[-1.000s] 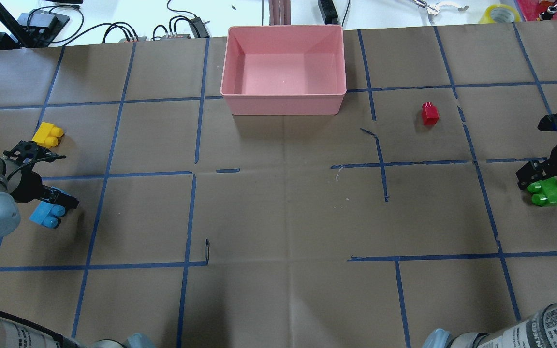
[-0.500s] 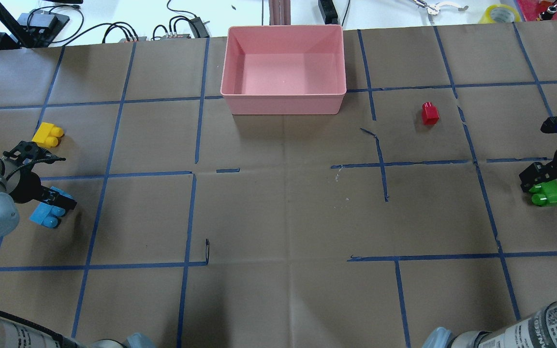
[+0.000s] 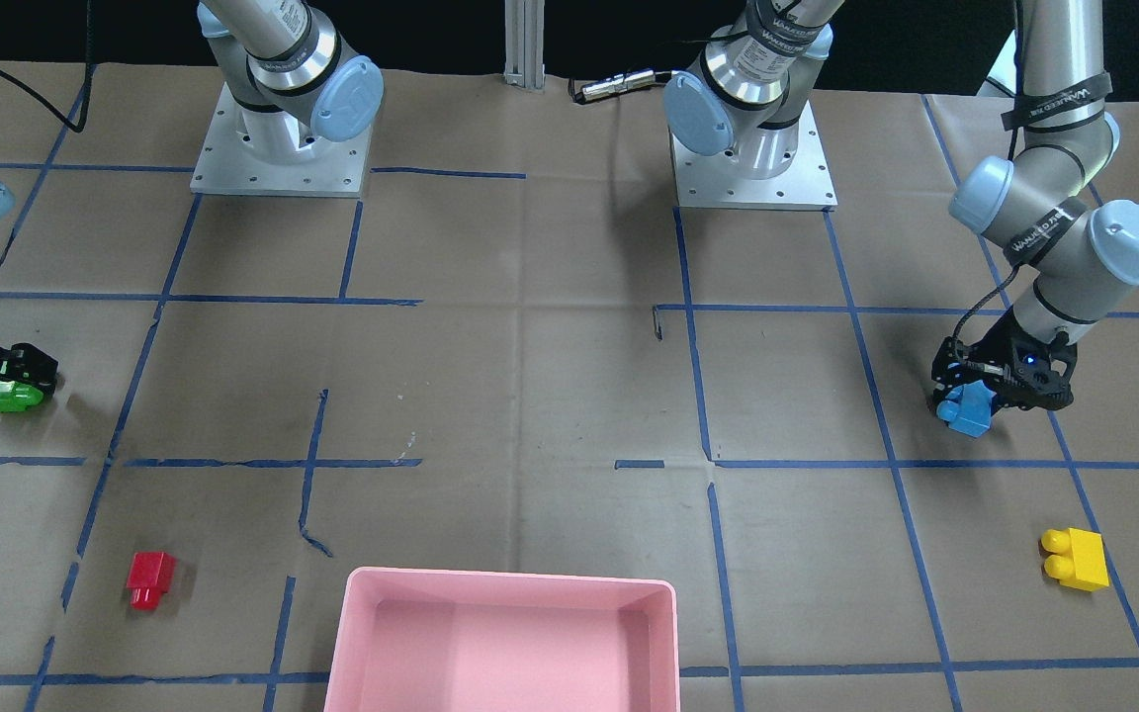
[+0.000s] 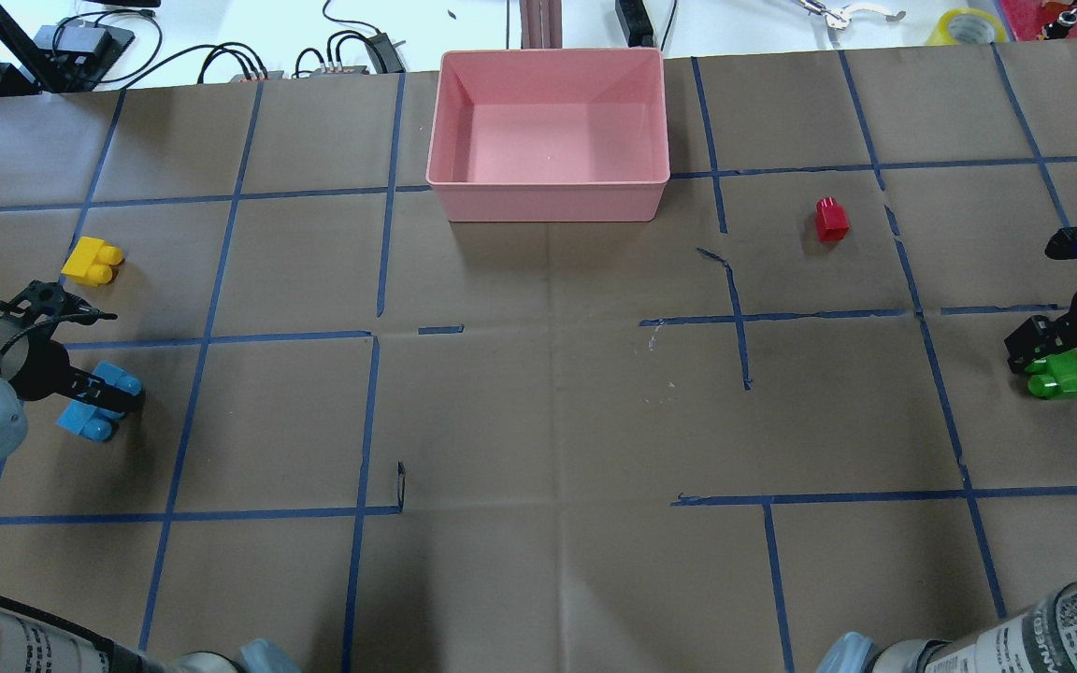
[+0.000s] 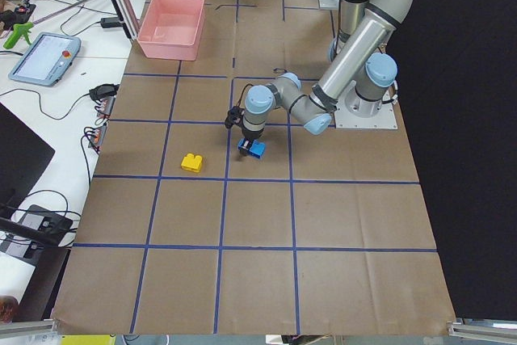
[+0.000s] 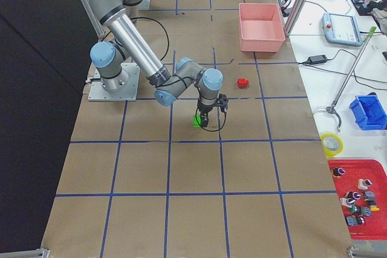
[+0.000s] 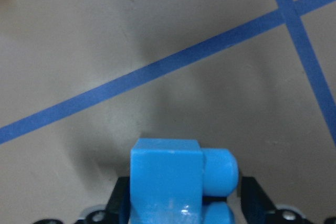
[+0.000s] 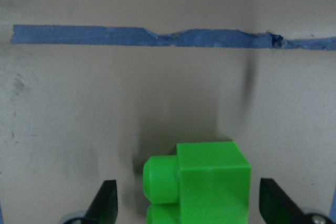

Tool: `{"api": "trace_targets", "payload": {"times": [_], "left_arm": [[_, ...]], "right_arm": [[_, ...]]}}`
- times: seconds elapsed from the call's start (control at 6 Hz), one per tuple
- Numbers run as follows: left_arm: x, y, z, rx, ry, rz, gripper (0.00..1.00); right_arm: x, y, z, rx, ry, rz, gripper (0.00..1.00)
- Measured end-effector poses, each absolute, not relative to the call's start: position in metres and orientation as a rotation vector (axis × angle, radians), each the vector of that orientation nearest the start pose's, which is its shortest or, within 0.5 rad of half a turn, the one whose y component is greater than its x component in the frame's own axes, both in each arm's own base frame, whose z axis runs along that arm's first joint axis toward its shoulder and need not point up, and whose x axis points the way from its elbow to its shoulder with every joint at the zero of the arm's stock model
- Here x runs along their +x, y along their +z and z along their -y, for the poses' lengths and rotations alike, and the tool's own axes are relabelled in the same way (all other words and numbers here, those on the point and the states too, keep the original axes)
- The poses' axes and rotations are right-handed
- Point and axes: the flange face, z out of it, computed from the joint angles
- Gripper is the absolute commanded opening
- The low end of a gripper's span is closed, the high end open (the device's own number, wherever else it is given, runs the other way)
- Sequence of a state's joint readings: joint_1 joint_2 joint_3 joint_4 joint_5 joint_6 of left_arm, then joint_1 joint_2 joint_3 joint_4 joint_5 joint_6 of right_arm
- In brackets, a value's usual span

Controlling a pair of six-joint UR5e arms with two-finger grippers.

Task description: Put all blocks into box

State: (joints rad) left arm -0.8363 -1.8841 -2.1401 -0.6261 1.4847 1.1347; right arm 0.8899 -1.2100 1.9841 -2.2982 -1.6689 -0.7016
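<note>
Left hand (image 4: 101,397) has narrowed onto the blue block (image 7: 168,177), a finger at each side. Right hand (image 4: 1048,360) is wide, straddling the green block (image 8: 210,182) with gaps on both sides. Both hands sit lower over their blocks than a second ago. Only the wrist views show those gaps. Yellow block (image 4: 93,260) and red block (image 4: 832,220) lie on the surface (image 4: 548,421), outside the box (image 4: 548,201).

We see a wide open stretch of table (image 4: 548,393) running in from both sides to the box (image 4: 548,201), whose raised walls stand in the way at table level. Yellow block (image 4: 93,261) sits near the left gripper (image 4: 97,400) on the box side; red block (image 4: 831,219) lies near the line from right gripper (image 4: 1043,360) to box. Left jaws hug the blue block (image 4: 80,421); right jaws leave slack beside the green block (image 4: 1062,381).
</note>
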Motion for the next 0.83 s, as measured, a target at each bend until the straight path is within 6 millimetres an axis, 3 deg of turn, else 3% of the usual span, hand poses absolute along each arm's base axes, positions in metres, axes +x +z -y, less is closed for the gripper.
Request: {"api": "trace_targets", "payload": {"times": [0.5,0.83], "left_arm": [[0.223,0.195,0.463,0.650,-0.214,-3.032,0.21],[0.213,0.259,0.501,0.745,-0.250,-2.981,0.21]], "right_arm": [[-0.236,0.185,0.487,-0.026,0.155,-3.190,0.09],[-0.238,0.208,0.486,-0.021,0.154,-3.242,0.08]]}}
